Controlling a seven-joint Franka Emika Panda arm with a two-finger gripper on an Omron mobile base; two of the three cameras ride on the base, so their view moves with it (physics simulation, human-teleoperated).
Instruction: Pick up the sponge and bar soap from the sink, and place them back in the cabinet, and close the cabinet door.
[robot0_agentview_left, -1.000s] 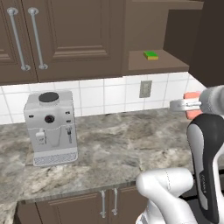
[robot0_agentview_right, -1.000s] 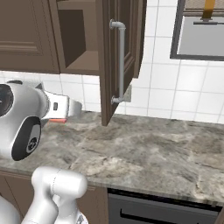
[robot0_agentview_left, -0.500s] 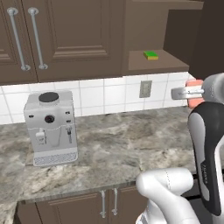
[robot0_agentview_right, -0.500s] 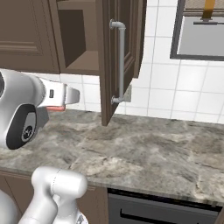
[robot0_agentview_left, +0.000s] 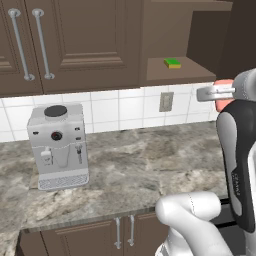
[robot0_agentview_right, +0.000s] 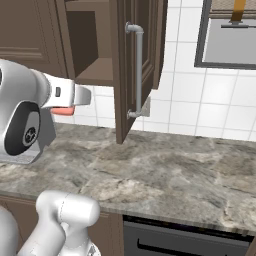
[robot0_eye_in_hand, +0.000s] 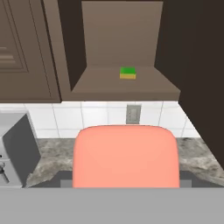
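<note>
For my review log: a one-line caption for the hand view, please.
Bar soap held close, facing the open cabinet whose shelf carries the sponge.

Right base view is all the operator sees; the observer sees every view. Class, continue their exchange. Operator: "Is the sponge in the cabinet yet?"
Observer: Yes. The sponge lies on the cabinet shelf, near its middle.
Operator: Is the pink thing under the gripper the soap?
Observer: Yes. The hand view shows the soap held in the gripper, facing the open shelf.
Operator: Is anything on the counter to the left?
Observer: A coffee machine stands there, below the double doors.
</note>
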